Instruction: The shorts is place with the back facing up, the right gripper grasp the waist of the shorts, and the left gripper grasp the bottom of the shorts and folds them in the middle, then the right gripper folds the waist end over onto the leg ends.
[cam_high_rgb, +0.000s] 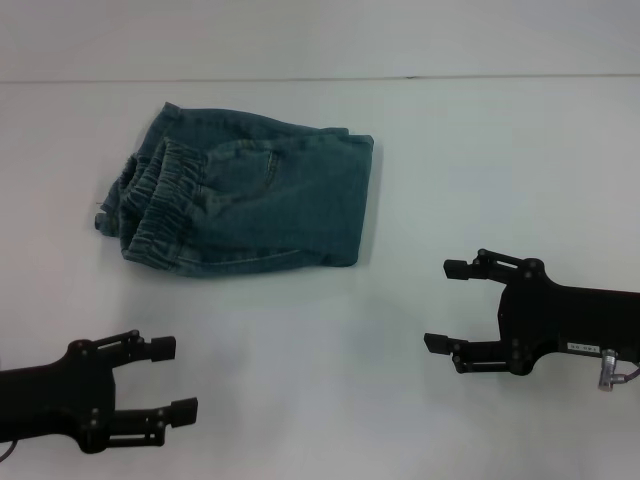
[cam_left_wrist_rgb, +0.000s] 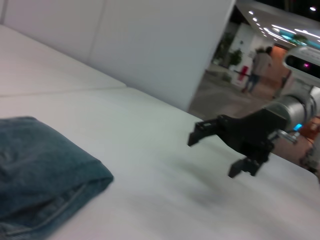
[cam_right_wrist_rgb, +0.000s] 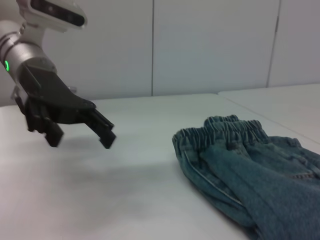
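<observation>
Nearest to me, at the lower left of the head view, my left gripper (cam_high_rgb: 172, 378) hangs over the white table (cam_high_rgb: 480, 160) with its two black fingers spread apart and nothing between them. From the right wrist view the same claw (cam_right_wrist_rgb: 84, 131) shows on its silver-grey arm with a green light, raised off the tabletop.

A little farther out on my right side, my right gripper (cam_high_rgb: 447, 306) hovers with its fingers wide apart and empty too, the small white label visible on its body. The left wrist view catches it (cam_left_wrist_rgb: 216, 150) above the table surface, well clear of the cloth.

Beyond both claws, toward my left, lie the shorts (cam_high_rgb: 270, 205), folded into a compact bundle on the table. The waist end (cam_high_rgb: 150, 200) with its ruffled elastic faces my left, and the folded edge faces my right. Neither gripper touches the denim.
</observation>
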